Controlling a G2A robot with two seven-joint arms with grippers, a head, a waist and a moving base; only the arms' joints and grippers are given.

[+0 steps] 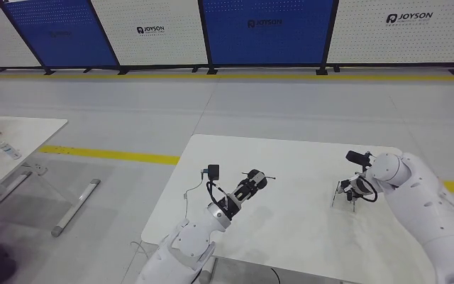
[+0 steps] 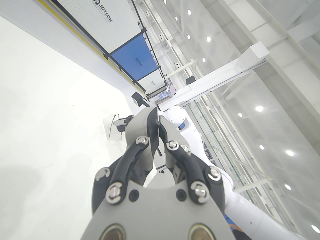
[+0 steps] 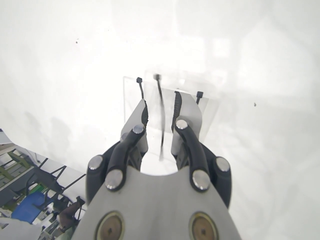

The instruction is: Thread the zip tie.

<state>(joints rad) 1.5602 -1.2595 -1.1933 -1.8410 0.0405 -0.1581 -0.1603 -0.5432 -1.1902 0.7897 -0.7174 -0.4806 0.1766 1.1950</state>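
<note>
A clear acrylic stand (image 1: pixel 342 199) sits on the right of the white table (image 1: pixel 298 234) with black zip ties upright in it. In the right wrist view my right gripper (image 3: pixel 160 98) is open around the middle zip tie (image 3: pixel 162 116); two more ties (image 3: pixel 140 86) (image 3: pixel 199 96) stand just outside its fingers. My right gripper (image 1: pixel 347 190) hangs right over the stand. My left gripper (image 1: pixel 256 178) is held above the table's middle, well left of the stand. Its pads (image 2: pixel 153 128) are shut on a thin black zip tie (image 2: pixel 157 151), whose end pokes out past the fingertips (image 1: pixel 272 176).
The table's left edge (image 1: pixel 169 192) lies close to the left arm. A second white table (image 1: pixel 25 135) stands far left across the floor. From the left wrist view, the stand (image 2: pixel 111 126) and the right gripper (image 2: pixel 123 123) appear ahead of the left gripper.
</note>
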